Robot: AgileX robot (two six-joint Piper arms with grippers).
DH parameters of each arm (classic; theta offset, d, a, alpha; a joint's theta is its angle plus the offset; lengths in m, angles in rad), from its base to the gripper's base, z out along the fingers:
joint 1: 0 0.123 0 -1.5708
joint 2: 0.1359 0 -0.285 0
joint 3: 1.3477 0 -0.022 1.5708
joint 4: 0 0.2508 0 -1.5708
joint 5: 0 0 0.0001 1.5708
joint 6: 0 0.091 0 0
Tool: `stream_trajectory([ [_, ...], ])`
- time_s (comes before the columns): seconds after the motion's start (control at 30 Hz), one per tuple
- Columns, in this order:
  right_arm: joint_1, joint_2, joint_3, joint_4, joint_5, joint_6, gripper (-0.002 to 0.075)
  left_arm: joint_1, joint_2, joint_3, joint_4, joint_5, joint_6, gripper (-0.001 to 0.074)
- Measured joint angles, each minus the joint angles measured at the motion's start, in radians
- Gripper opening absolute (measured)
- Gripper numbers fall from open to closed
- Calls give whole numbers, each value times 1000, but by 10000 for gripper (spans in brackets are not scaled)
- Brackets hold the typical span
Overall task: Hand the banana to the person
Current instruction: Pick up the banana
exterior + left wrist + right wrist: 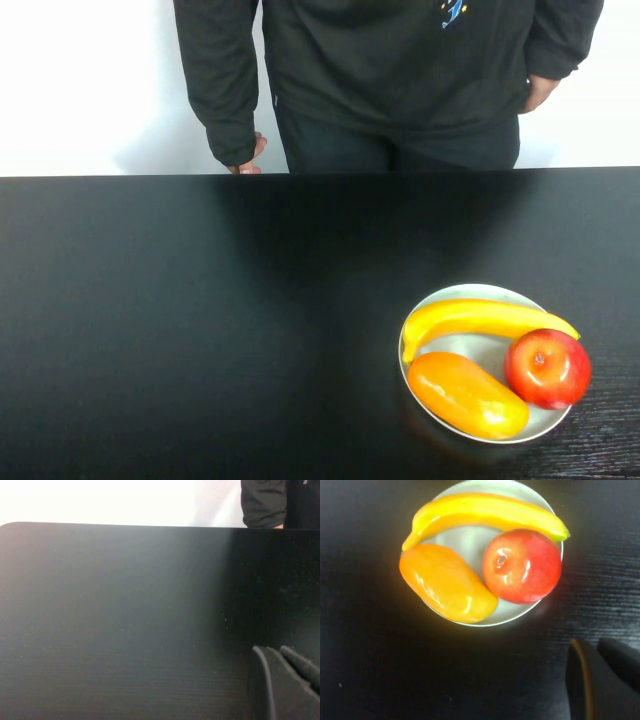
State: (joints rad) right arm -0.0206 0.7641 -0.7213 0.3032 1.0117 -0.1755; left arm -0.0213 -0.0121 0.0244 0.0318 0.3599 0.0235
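Banana (487, 319): long curved yellow fruit lay on white plate (462, 293), touching red apple (547, 368).
Left pincer (285, 680): over bare worktop; closed, empty.
Right pincer (602, 677): beside plate; closed, empty.
Risk: apple may roll if nudged.

The table (200, 330) is black with a faint grain. The plate (478, 292) is pale grey-white. On it, the banana (480, 318) is bright yellow, the mango (465, 394) yellow-orange and glossy, the apple (547, 368) red with a yellowish patch at the stem. The person (400, 70) wears a dark sweatshirt with a small blue print and dark trousers. The wall (90, 80) is white. The left gripper (287, 680) above the table and the right gripper (605, 675) beside the plate are both black.
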Motion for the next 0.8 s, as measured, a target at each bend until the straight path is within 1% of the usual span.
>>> stream_trajectory([
  [0.07,7,96,-73,-2,22,-53,-7,0,0,0,0,0,0,-4],
  [0.13,43,189,-132,-14,27,-86,-7,0,0,0,0,0,0,-4],
  [0.2,101,270,-195,-34,27,-109,-7,0,0,0,0,0,0,-4],
  [0.3,216,395,-286,-84,28,-156,-7,0,0,0,0,0,0,-4],
  [0.4,337,526,-376,-172,28,-213,0,0,0,0,0,0,0,-4],
  [0.43,372,567,-405,-204,28,-237,15,0,0,0,0,0,0,-4],
  [0.47,401,606,-430,-235,28,-264,37,0,0,0,0,0,0,-4],
  [0.53,440,676,-468,-276,28,-335,115,0,0,0,0,0,0,-4],
  [0.6,461,742,-500,-291,28,-421,227,0,0,0,0,0,0,-4],
  [0.67,468,812,-521,-291,26,-539,366,0,0,0,0,0,0,-4],
  [0.73,470,878,-533,-291,13,-647,458,0,0,0,0,0,0,-4],
  [0.8,468,933,-546,-283,-10,-733,499,0,0,0,0,0,0,-4],
])
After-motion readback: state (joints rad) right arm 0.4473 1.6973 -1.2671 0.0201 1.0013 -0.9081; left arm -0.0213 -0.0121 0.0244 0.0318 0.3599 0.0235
